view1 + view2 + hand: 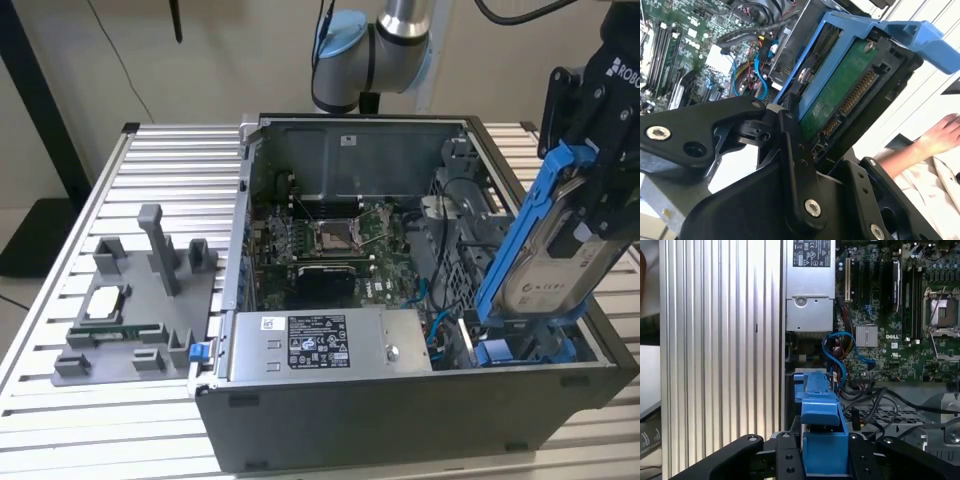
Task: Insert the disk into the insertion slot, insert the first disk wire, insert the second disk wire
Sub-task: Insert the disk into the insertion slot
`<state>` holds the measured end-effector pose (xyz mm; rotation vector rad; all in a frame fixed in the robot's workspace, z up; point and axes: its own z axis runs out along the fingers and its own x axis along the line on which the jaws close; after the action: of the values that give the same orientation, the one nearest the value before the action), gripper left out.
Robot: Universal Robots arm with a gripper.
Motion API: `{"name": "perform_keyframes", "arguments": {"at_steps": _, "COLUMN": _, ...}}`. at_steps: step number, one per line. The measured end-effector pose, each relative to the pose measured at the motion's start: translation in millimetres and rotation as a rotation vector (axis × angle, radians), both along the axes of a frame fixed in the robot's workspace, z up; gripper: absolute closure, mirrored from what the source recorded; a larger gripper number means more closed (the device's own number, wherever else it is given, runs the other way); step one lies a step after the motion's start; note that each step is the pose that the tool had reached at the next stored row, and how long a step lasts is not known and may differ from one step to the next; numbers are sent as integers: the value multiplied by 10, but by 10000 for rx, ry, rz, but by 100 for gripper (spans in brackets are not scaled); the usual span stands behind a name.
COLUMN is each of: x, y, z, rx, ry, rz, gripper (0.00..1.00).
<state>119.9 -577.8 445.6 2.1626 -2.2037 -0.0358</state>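
My gripper point(597, 200) is shut on the disk point(556, 268), a silver drive in a bright blue carrier point(512, 240). I hold it tilted on edge over the near corner of the open computer case on the exterior view's right. Its lower end is still just above the insertion slot point(505, 350), the grey metal drive cage with blue parts at its bottom. The second wrist view shows the disk's green circuit board and connector point(845, 97) between my black fingers point(792, 150). The first wrist view looks along the carrier's edge point(821, 415). Loose blue wires point(839, 346) lie beside the cage.
A silver labelled power-supply box point(320, 345) fills the case's near side, with the motherboard point(335, 245) behind it. A grey fixture point(140, 300) holding small parts sits on the slatted table at the exterior view's left. A person's hand point(940, 134) is in the second wrist view.
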Motion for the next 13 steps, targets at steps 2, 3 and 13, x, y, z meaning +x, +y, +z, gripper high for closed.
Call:
{"name": "perform_keyframes", "arguments": {"at_steps": 2, "x": 8, "y": 0, "z": -27, "rx": -1, "ry": 0, "rz": -1, "gripper": 100}}
{"name": "perform_keyframes", "arguments": {"at_steps": 3, "x": 12, "y": 0, "z": -42, "rx": -2, "ry": 1, "rz": -1, "gripper": 100}}
{"name": "perform_keyframes", "arguments": {"at_steps": 13, "x": 26, "y": 0, "z": -114, "rx": -3, "ry": 0, "rz": -1, "gripper": 100}}
